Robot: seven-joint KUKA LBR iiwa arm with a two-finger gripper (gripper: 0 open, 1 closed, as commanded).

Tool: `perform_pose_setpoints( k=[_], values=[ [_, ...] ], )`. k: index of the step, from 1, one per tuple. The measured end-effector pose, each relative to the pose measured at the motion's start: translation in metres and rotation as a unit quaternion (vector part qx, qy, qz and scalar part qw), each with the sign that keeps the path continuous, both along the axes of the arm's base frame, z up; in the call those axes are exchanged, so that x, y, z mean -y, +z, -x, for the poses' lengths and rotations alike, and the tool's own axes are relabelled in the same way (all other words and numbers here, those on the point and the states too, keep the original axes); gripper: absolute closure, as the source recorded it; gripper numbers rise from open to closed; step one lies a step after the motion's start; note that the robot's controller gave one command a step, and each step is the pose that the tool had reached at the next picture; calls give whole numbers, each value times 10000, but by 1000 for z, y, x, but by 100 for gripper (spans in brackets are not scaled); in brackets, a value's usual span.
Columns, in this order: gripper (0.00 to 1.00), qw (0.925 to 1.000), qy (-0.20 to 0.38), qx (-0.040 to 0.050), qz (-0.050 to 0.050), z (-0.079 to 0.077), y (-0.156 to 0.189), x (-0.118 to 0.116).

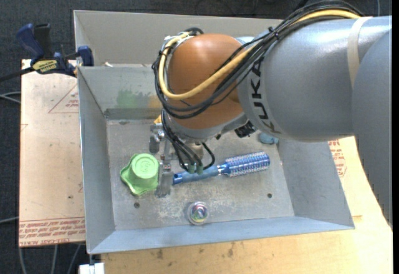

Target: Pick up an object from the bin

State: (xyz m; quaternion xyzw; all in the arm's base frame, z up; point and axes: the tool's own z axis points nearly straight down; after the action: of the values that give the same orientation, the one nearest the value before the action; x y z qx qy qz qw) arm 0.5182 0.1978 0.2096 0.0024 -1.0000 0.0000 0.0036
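Worryingly, the hand [164,174], whose opening I cannot tell, sits between green cup [142,173] and blue brush [232,166]; closing may nudge either away.

- You see a big, round arm [324,73] on the right of the frame. It is smooth and silver-grey.
- Black letters [259,97] on its side spell KUKA.
- At its end, in the middle of the frame, sits a shiny orange cover [199,76], round like a ball.
- A yellow cable [206,90] and black cables [272,30] run along the arm from the upper right and loop round the orange cover.
- Below the cover you see the gripper [164,182], small and grey metal, with thin black wires [187,157] beside it.
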Motion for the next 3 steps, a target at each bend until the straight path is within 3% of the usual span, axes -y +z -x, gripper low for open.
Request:
perform_pose_setpoints(
  k=[1,2,3],
  values=[
    [0,9683,2495,139,-34,-33,-114,10],
    [0,9754,2192,219,-72,-55,-127,9],
    [100,9756,2183,216,-67,-56,-125,9]
  ],
)
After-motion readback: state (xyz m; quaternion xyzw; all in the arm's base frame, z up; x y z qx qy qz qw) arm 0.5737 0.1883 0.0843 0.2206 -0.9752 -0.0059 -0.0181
